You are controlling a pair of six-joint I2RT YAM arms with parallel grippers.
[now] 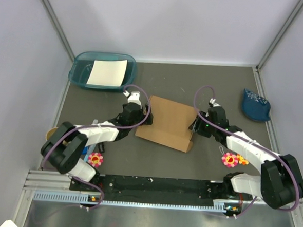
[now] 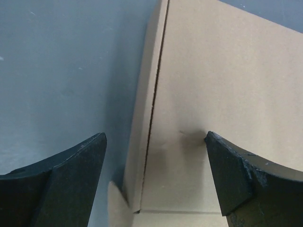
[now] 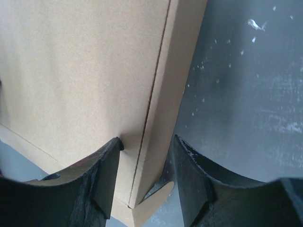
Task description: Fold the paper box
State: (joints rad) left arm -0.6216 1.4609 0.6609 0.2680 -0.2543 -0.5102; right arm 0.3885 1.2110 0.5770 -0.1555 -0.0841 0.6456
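The paper box point(image 1: 166, 123) is brown cardboard and lies closed and flat in the middle of the table. My left gripper point(image 1: 144, 116) is at its left edge. In the left wrist view the gripper point(image 2: 155, 142) is open, its fingers point(image 2: 66, 179) wide apart astride the box's left side wall point(image 2: 142, 118), one over the table and one over the lid. My right gripper point(image 1: 194, 127) is at the box's right edge. In the right wrist view the gripper point(image 3: 146, 146) is half open astride the box's right wall and lid edge point(image 3: 161, 113), near a corner where a small tab point(image 3: 151, 205) sticks out.
A teal tray point(image 1: 80, 70) holding a white sheet point(image 1: 106, 72) stands at the back left. A blue object point(image 1: 256, 105) lies at the right. Flower figures lie near the front left point(image 1: 95, 159) and front right point(image 1: 230, 159). Grey walls surround the table.
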